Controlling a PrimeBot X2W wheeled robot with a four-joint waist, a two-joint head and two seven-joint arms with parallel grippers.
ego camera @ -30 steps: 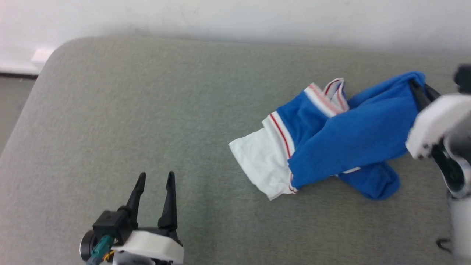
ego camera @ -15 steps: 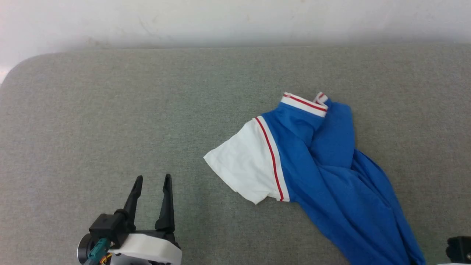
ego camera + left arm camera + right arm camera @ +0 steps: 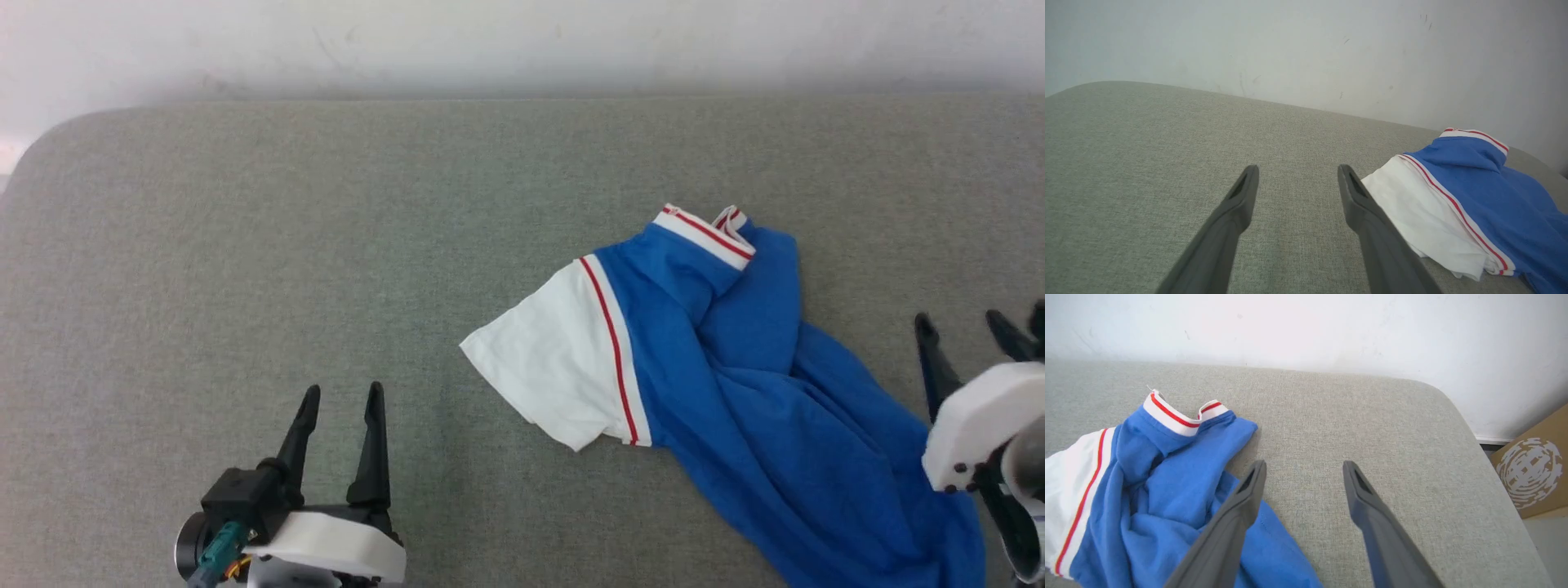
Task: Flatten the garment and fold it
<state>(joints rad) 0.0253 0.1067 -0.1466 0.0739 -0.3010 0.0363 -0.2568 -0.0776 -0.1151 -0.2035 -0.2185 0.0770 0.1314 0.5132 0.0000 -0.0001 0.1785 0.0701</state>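
Observation:
The garment [image 3: 735, 367] is a bright blue T-shirt with a white sleeve and red stripes, lying crumpled on the grey padded surface [image 3: 326, 245], right of centre. Its white sleeve [image 3: 547, 376] points left and its collar band [image 3: 706, 235] faces the wall. My right gripper [image 3: 959, 322] is open at the right edge, just beside the blue body, holding nothing. In the right wrist view the garment [image 3: 1147, 490] lies left of the open right gripper [image 3: 1304, 465]. My left gripper [image 3: 339, 396] stands open at the lower left, well clear of the garment [image 3: 1474, 196].
A white wall [image 3: 522, 41] runs behind the grey surface. The surface's rounded left corner [image 3: 49, 147] and right corner [image 3: 1441, 392] mark its ends. A brown cardboard box [image 3: 1531, 473] stands on the floor past the right end.
The right gripper let go of the blue fabric and opened; the garment dropped from a bunched heap into a longer spread running toward the lower right. The head camera shifted. Left gripper unchanged.

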